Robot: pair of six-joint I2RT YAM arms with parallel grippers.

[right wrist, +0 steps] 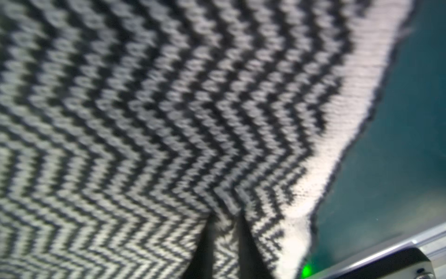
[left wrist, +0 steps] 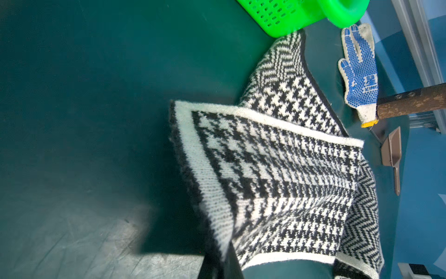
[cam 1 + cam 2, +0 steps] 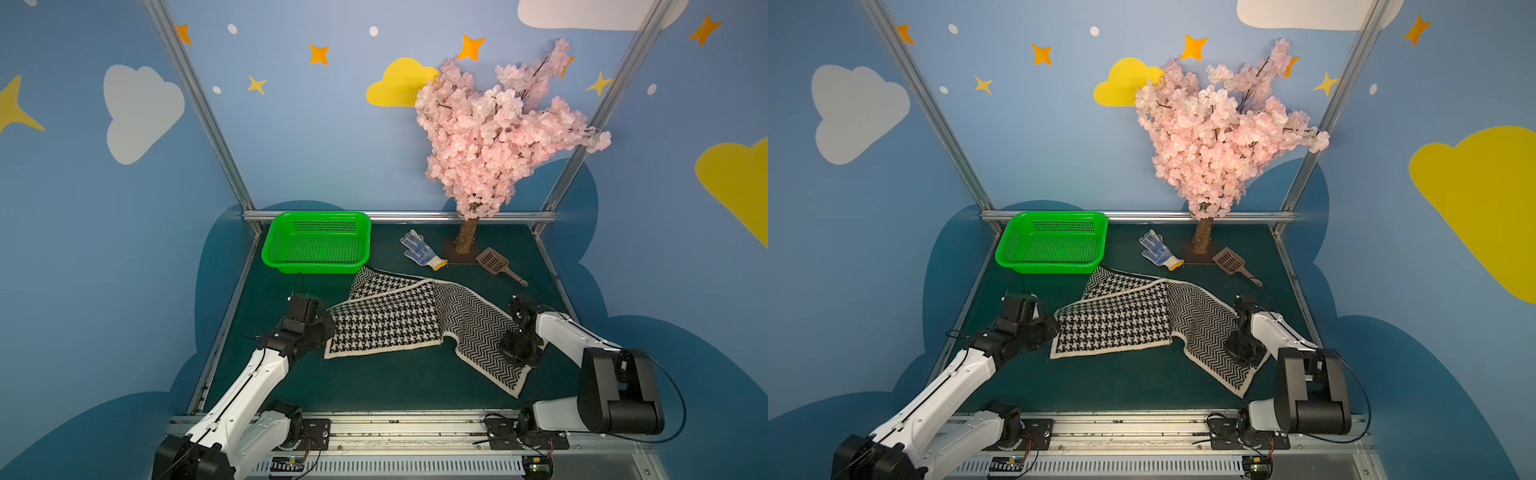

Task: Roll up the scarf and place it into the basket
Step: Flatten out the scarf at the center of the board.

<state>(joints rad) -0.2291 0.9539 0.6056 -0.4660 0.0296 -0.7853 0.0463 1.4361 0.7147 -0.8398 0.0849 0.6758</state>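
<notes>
Scarf (image 3: 395, 320) lies sprawled and partly folded on the dark desk (image 3: 374, 386), its far corner just beside the green basket (image 3: 318, 243). Left gripper (image 2: 224, 265) is clamped on the cream-edged houndstooth end. Right gripper (image 1: 224, 244) is pinched tight on a tuck of the herringbone end, as its wrist view shows. Nothing is rolled yet. The step in hand looks like squaring up the cloth: both arms should lift together, draw it flat with edges aligned, and keep it away from the glove (image 3: 422, 249) and scoop (image 3: 496, 266).
</notes>
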